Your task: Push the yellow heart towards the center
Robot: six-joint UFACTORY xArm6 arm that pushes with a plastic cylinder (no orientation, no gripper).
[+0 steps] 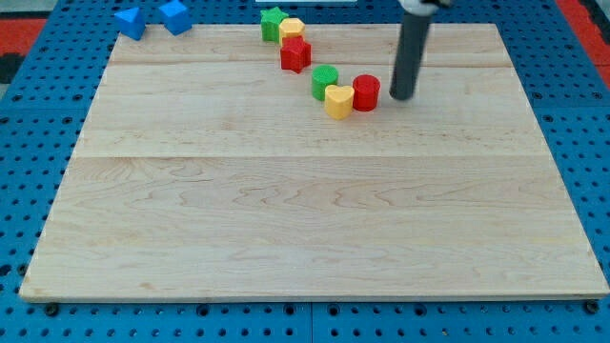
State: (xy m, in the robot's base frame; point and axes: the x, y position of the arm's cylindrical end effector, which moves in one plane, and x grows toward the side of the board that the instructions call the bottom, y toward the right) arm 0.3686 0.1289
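The yellow heart (337,100) lies on the wooden board in the upper middle of the view. It touches a green block (324,80) at its upper left and a red cylinder (366,92) at its right. My tip (401,97) is on the board just right of the red cylinder, a small gap apart from it. The dark rod rises from the tip to the view's top.
A red star-like block (295,53), a yellow block (292,30) and a green star (274,23) form a chain toward the top edge. Two blue blocks (131,21) (175,15) sit at the top left edge. The wooden board (305,210) lies on a blue pegboard.
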